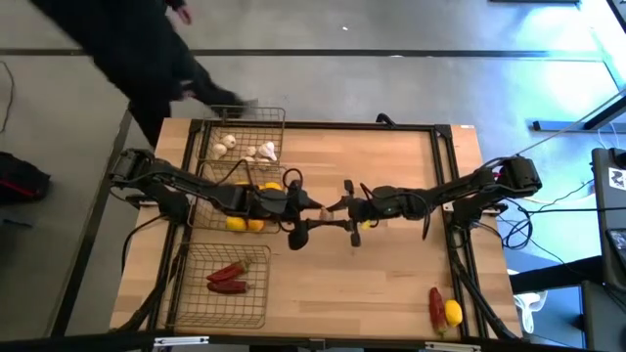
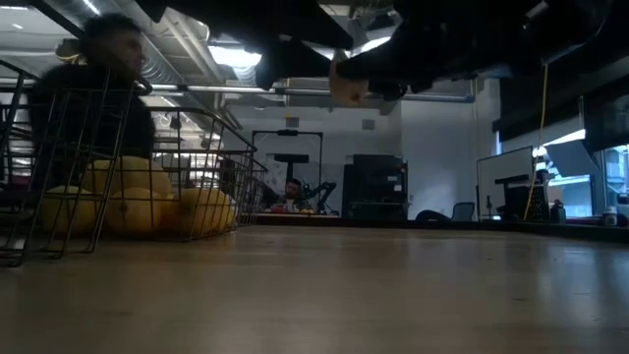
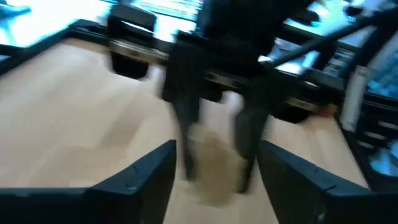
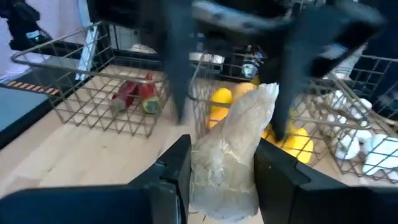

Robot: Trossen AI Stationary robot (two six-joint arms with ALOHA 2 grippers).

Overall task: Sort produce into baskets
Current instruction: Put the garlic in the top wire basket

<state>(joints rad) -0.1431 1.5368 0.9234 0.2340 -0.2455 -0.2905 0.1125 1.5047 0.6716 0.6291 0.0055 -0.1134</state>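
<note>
1. The right gripper [image 4: 214, 165] is over the middle of the table [image 1: 391, 274], its fingers clamped on a pale garlic bulb [image 4: 233, 155] with papery skin.
2. The left gripper [image 3: 214, 165] faces it, close by, fingers apart on either side of the same bulb; whether they touch it I cannot tell.
3. The garlic basket [image 1: 269, 122], lemon basket [image 1: 201, 191] and chili basket [image 1: 191, 293] line the table's left side.
4. A lemon [image 1: 453, 312] and a chili pepper [image 1: 435, 305] lie near the right front corner.
</note>
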